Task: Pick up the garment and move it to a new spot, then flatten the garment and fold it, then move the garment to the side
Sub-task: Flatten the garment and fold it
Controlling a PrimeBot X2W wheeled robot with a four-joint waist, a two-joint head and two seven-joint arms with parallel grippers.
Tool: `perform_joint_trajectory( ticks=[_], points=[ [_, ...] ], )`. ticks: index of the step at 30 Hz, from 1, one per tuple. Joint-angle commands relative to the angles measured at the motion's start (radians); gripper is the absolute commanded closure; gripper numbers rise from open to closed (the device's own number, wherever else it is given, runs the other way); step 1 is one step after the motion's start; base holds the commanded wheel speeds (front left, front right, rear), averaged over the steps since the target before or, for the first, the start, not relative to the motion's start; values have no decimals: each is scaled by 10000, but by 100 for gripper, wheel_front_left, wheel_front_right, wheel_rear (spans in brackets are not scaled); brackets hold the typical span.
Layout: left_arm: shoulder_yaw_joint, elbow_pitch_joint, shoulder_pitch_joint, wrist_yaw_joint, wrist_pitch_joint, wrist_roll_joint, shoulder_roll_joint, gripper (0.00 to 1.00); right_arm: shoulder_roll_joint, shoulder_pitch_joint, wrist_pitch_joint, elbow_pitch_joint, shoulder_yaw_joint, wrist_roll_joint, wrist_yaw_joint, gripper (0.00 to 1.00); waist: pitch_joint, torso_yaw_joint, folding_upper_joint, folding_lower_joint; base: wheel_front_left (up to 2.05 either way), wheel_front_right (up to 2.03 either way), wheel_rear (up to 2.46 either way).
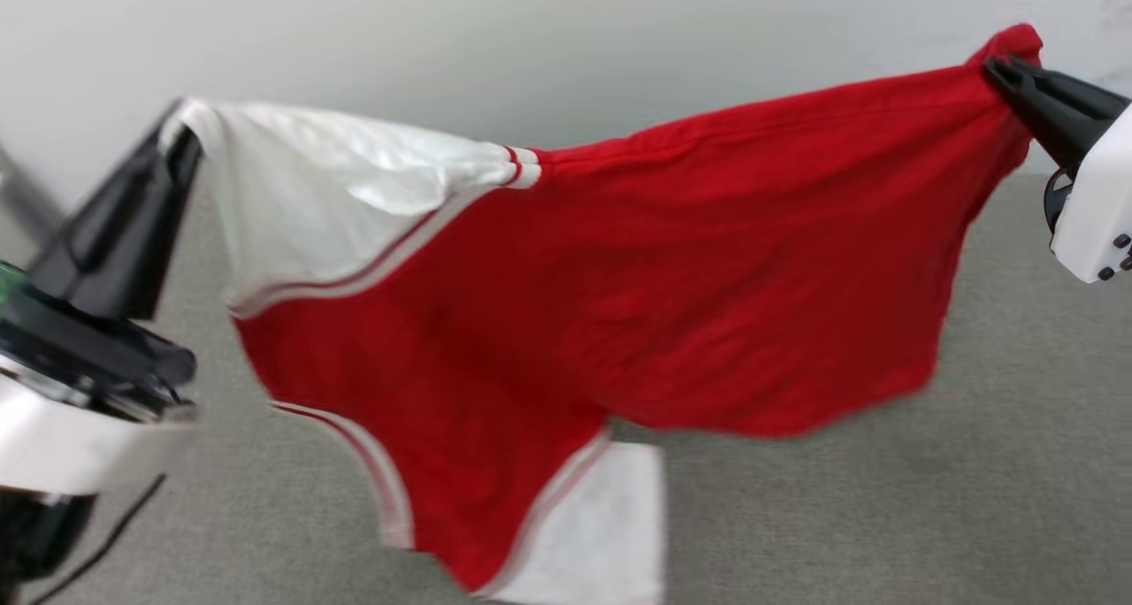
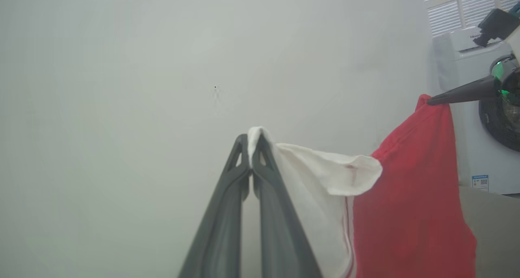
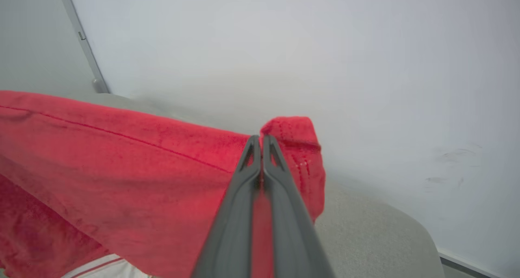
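A: Over the grey table (image 1: 973, 499), where is the garment (image 1: 619, 304)?
B: Aloft, clear of it, long axis side to side, strung between the 2 pincers.
A: Their grip?
B: The left pincer (image 1: 181, 136) is clamped on its white-sleeved end and the right pincer (image 1: 995, 65) on its red end (slightly higher). I'd judge both arms must lower together.

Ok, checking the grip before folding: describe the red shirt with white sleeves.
The red, soft-looking shirt with short white sleeves hangs spread in the air between both grippers. The left gripper is shut on a white sleeve's edge, the right gripper on a bunched red corner. Red-and-white striped trim borders the sleeves. The second sleeve droops lowest, over the grey surface.
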State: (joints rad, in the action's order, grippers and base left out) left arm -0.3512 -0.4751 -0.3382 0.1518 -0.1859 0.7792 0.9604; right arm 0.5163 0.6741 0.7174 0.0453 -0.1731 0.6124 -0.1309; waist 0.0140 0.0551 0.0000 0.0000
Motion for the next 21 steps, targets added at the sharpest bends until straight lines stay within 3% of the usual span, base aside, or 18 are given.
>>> perform_joint_trajectory(
  ticks=[1, 10, 21],
  points=[
    [238, -108, -291, 102, 74, 106, 96, 100, -60, 158, -67, 219, 44, 28, 4, 100, -229, -416, 0, 0, 0, 0, 0],
    [1336, 108, -1243, 530, 498, 935, 263, 100, -505, 408, -423, 1277, 195, 51, 4, 100, -7, -1120, 0, 0, 0, 0, 0],
    [1673, 411, -3275, 177, 1041, 807, 772, 100, -795, 967, -486, 2564, 875, -531, 4, 100, 1481, -1319, 0, 0, 0, 0, 0]
  ],
)
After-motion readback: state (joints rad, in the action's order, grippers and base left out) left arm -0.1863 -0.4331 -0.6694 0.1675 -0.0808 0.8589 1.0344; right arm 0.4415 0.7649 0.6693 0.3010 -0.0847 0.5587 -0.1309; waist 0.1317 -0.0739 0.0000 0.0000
